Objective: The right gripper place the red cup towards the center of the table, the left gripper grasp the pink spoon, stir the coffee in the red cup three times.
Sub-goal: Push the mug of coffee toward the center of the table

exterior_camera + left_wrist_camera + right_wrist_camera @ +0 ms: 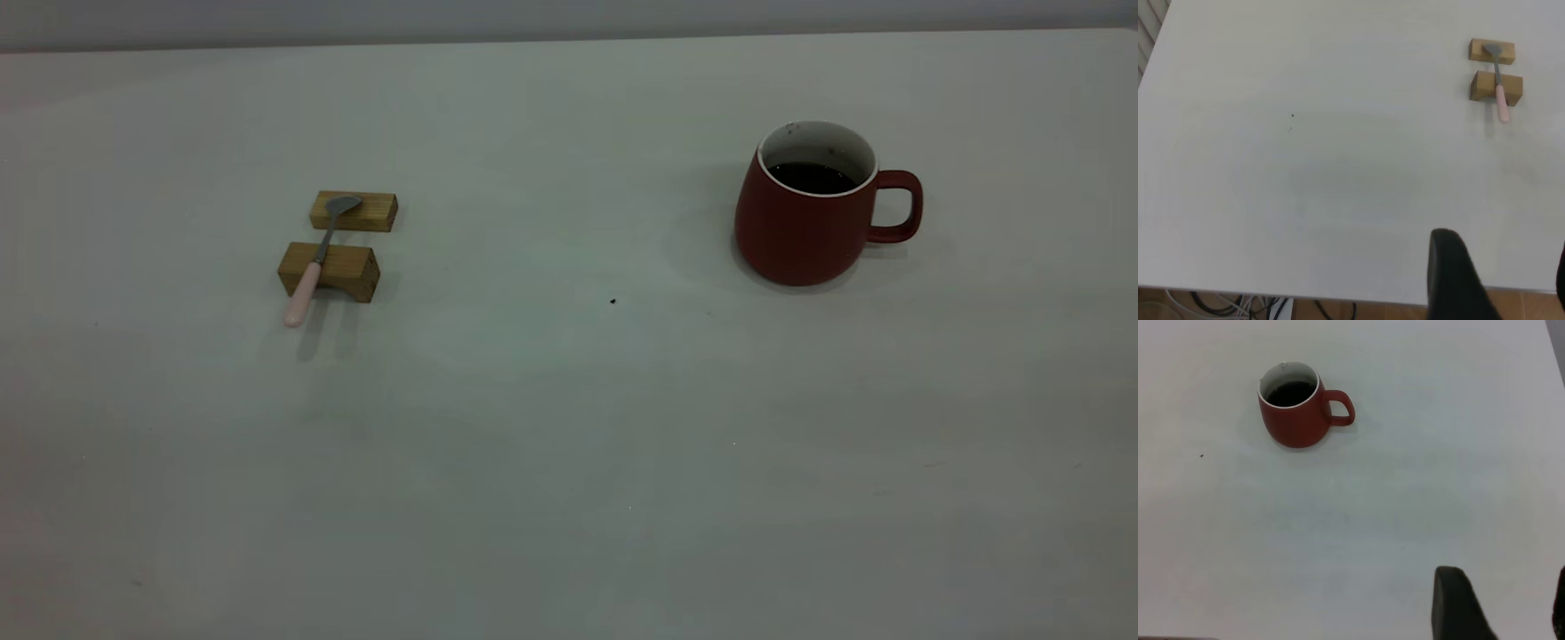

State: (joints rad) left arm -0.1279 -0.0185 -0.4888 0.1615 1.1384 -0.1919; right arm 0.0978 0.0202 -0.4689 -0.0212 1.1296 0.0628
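Observation:
The red cup [805, 222] stands upright at the right of the table [569, 444], handle pointing right, with dark coffee [811, 178] inside. At the left, the pink spoon [316, 262] lies across two wooden blocks, grey bowl on the far one and pink handle jutting over the near one. Neither arm shows in the exterior view. My left gripper [1503, 280] hangs open over the table's near edge, far from the spoon [1499, 87]. My right gripper [1508, 607] is open too, well away from the cup [1295, 413]. Nothing sits between either pair of fingers.
Two tan wooden blocks [354, 212] [342, 267] carry the spoon. A dark speck dots the table's middle. Cables [1238, 307] hang below the table's near edge in the left wrist view.

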